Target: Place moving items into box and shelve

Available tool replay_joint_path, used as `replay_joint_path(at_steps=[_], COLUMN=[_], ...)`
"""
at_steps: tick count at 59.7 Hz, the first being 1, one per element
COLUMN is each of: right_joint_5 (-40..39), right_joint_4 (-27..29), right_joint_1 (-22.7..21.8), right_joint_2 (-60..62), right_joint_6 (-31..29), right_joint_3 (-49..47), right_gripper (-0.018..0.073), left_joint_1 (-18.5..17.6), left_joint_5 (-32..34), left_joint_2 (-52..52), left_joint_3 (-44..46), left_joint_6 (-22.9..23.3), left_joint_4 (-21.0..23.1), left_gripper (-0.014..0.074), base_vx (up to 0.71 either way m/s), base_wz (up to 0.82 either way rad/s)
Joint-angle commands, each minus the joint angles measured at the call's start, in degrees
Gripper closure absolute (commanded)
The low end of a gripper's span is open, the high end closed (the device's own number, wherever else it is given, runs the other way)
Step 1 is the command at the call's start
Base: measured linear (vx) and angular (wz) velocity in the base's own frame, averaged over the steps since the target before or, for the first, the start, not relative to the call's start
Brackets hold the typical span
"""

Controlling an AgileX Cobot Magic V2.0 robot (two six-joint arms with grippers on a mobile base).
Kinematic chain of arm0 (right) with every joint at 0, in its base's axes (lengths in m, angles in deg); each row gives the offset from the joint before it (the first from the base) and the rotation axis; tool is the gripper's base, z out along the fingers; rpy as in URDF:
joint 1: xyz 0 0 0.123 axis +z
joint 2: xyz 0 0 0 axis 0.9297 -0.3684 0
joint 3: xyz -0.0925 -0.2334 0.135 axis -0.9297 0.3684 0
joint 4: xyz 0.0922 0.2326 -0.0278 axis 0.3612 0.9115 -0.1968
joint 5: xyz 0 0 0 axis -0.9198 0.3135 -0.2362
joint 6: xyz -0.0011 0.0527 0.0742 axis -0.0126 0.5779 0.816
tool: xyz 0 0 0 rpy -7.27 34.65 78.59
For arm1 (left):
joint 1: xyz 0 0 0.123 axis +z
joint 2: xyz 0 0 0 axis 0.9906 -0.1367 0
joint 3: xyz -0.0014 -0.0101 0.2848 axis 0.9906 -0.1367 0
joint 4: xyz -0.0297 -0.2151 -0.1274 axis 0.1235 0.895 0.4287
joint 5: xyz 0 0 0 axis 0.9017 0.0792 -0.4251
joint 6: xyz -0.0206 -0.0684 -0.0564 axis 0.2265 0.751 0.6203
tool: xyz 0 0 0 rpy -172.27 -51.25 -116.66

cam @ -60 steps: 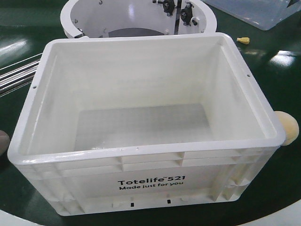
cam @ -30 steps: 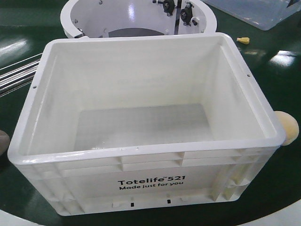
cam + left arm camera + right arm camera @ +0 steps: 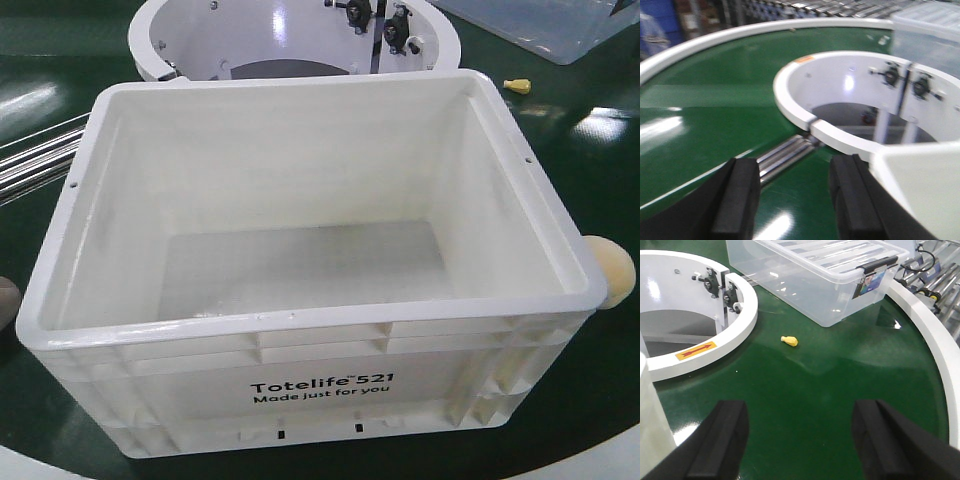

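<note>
The box (image 3: 300, 345), a white ribbed crate printed "Totelife 521", stands empty on the green belt. A yellow-orange moving item (image 3: 613, 267) lies against its right front corner. A dull brown one (image 3: 6, 294) peeks out at the left edge, mostly cut off by the picture's edge. My left gripper (image 3: 795, 200) is open over the belt, with the box's corner (image 3: 920, 185) just to its right. My right gripper (image 3: 802, 440) is open above bare belt. Neither gripper shows in the front view.
A white ring guard (image 3: 290, 40) stands behind the box. A clear plastic tub (image 3: 830, 275) sits at the back right, with a tiny yellow plastic piece (image 3: 789, 341) near it. Metal rollers (image 3: 785, 155) lie to the left, and a white outer rim (image 3: 930, 340) bounds the belt.
The brown item at the left edge shows about as much as a second ago. The box and the yellow-orange item have barely shifted.
</note>
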Motion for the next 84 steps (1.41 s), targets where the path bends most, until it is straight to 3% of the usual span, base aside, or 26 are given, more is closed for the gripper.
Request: replay_joint_path(at_steps=[1, 5, 11, 22, 27, 38, 43, 69, 84], right_joint_5=[0.78, 2.09, 3.51, 11.15, 14.43, 15.6, 16.76, 16.58, 16.52], right_joint_4=[-1.05, -0.16, 5.19, 29.1, 34.49, 33.82, 31.27, 28.99, 29.05], right_joint_1=[-2.0, -4.96, -8.84, -13.11, -13.36, -13.24, -13.24, -13.24, -13.24], right_joint_2=[-3.15, -7.02, -13.06, -23.6, -26.97, -30.78, -31.47, -37.22, -42.46], right_joint_6=[-0.64, -1.93, -11.0, -30.14, -33.98, -34.2, -33.41, -31.8, -31.62], right_joint_3=[-5.04, -6.85, -7.5, -7.5, -7.5, -7.5, -7.5, -7.29, -7.29], right_gripper=[0.0054, 0.0054, 0.0054, 0.0054, 0.0054, 0.0054, 0.0054, 0.0054, 0.0054], left_joint_1=[2.9, 5.29, 8.42, 9.43, 9.43, 9.43, 9.43, 9.43, 9.43], left_joint_5=[1.91, 0.4, -3.02, -7.15, -10.16, -13.8, -13.86, -15.6, -18.66], left_joint_2=[-2.15, -4.46, -8.42, -16.82, -20.3, -26.48, -28.31, -32.83, -38.32], left_joint_3=[3.17, 3.23, 3.1, 2.91, 2.91, 2.91, 2.91, 2.91, 2.91], left_joint_6=[6.65, 9.17, 9.0, 7.89, 6.56, -3.37, -5.08, -5.07, -6.04], left_joint_4=[-6.53, -9.49, -9.49, -7.52, -3.88, 6.19, 8.84, 8.83, 5.63], left_gripper=[0.0143, 0.0143, 0.0143, 0.0143, 0.0143, 0.0143, 0.0143, 0.0143, 0.0143], base_vx=[0.0, 0.0, 0.0, 0.0, 0.0, 0.0, 0.0, 0.0, 0.0], base_wz=[0.0, 0.0, 0.0, 0.0, 0.0, 0.0, 0.0, 0.0, 0.0])
